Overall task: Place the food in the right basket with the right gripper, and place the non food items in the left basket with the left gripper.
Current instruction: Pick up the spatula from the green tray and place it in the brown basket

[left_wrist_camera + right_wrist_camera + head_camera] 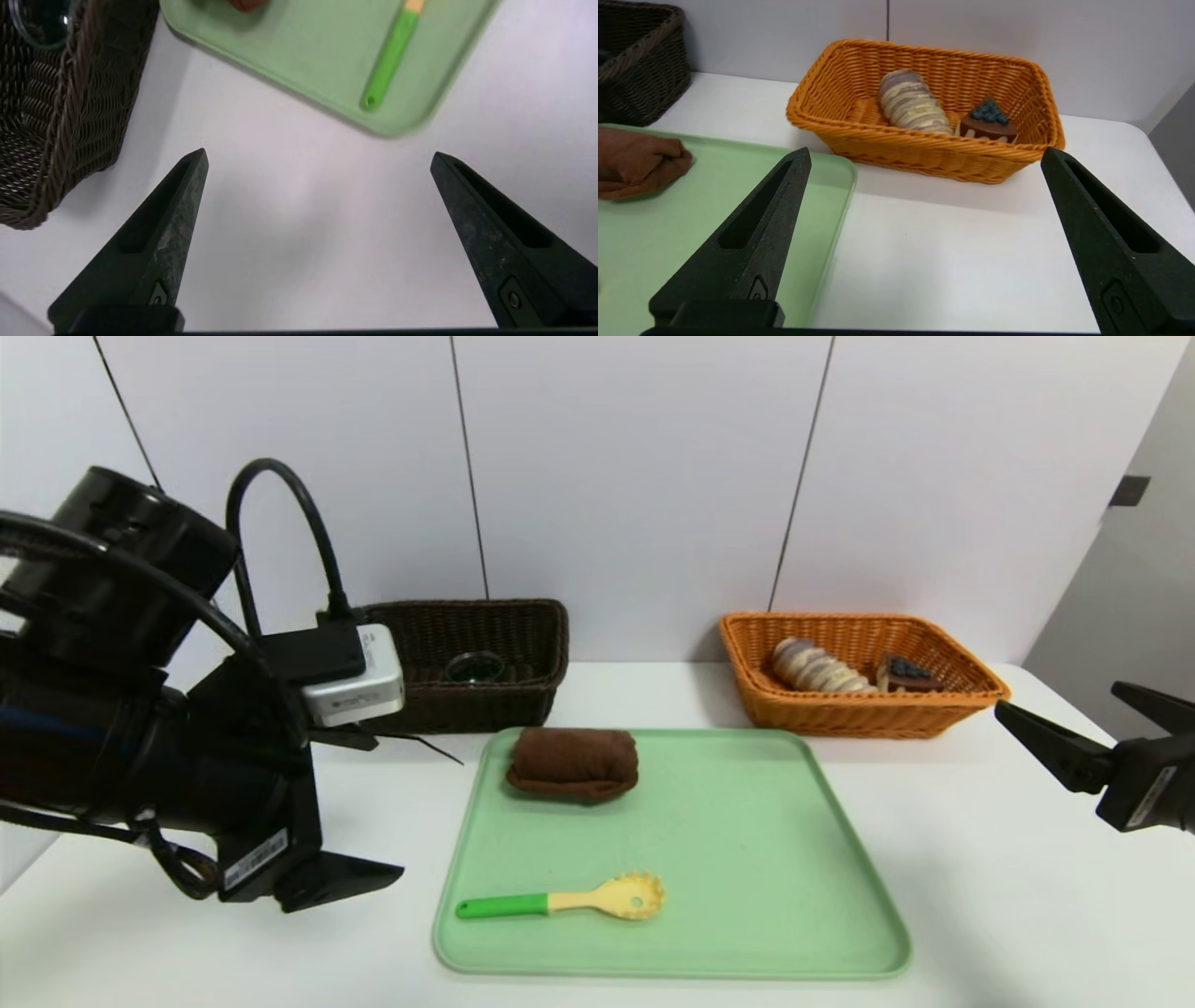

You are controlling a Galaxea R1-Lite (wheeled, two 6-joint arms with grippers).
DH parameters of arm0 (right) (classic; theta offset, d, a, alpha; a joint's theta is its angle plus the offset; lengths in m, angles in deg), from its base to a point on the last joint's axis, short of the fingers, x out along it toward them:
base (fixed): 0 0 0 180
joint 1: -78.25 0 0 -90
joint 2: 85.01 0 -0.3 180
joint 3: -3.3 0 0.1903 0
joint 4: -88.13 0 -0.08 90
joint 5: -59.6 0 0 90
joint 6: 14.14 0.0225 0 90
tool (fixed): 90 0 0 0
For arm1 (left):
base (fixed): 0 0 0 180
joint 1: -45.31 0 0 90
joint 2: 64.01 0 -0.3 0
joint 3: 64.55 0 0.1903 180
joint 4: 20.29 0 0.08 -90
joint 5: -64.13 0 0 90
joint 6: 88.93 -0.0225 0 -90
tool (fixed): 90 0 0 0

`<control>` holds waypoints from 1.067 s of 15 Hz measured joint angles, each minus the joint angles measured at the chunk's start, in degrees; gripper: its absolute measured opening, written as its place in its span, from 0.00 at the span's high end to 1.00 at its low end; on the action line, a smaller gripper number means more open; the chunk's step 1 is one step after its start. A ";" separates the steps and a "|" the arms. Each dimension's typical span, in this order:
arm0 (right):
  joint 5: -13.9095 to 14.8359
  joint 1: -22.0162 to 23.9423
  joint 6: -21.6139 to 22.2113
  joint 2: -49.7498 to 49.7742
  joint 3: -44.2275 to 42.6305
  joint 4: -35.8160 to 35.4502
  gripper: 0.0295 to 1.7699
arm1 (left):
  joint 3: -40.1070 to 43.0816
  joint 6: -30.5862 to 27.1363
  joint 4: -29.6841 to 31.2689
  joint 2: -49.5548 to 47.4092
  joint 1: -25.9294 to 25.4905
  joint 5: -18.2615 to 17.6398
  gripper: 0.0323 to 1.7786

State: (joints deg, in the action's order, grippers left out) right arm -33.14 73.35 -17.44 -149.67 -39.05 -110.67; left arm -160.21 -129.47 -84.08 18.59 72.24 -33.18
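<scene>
Food already sits in the orange basket (962, 705) at the head view's upper right: a striped bread roll (814, 666) and a blueberry cake slice (904, 674). The dark basket (523, 700), upper centre-left, holds a glass item (473, 666). Left on the green tray (822, 896) are a brown towel (573, 763) and a green-handled pasta spoon (569, 899), both apparently non-food. Left gripper (317, 158), spread wide and empty, hangs beside the tray's corner; right gripper (924, 156) waits likewise at the right edge.

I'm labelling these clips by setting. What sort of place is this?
Probably a lab test bench, not a home: a bare white table against plain wall panels, with a tray and two sorting baskets staged.
</scene>
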 joint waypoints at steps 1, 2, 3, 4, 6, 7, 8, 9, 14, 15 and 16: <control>-0.87 0.00 0.00 0.57 0.93 -0.16 0.04 | -4.58 -6.01 -6.77 2.40 0.30 1.33 0.05; -1.08 0.00 -0.05 0.99 1.73 -0.33 0.04 | -7.92 -11.33 -11.75 4.88 0.82 2.56 0.05; -1.16 -0.02 -0.02 1.43 2.47 -0.28 0.04 | -10.57 -16.01 -15.20 7.17 1.78 3.64 0.05; -1.27 -0.05 0.00 1.82 2.91 -0.05 0.04 | -12.21 -19.72 -17.32 9.13 3.44 4.72 0.05; -2.38 -0.06 0.02 2.26 3.28 0.00 0.04 | -13.20 -21.38 -18.29 11.78 6.50 5.60 0.05; -2.63 -0.09 0.00 2.39 3.44 0.02 0.04 | -13.41 -21.25 -17.96 12.96 7.50 5.71 0.05; -2.66 -0.09 0.00 2.47 3.57 0.06 0.04 | -13.62 -20.99 -17.48 13.97 8.37 5.85 0.05; -2.68 -0.09 0.02 2.51 3.74 0.05 0.04 | -13.76 -20.53 -16.36 14.88 9.31 6.01 0.05; -2.68 -0.05 0.00 2.62 4.68 -0.11 0.04 | -14.81 -18.65 -8.83 20.32 11.98 7.85 0.05; -2.71 -0.05 0.00 2.62 4.73 -0.11 0.04 | -15.30 -18.49 -8.03 21.50 12.40 7.92 0.05; -2.71 -0.06 -0.05 2.62 4.73 -0.11 0.04 | -15.97 -18.32 -7.75 22.77 13.01 8.03 0.05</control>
State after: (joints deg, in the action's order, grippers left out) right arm -35.85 73.29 -17.49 -147.05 -34.32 -110.78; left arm -176.18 -147.80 -91.83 41.36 85.25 -25.14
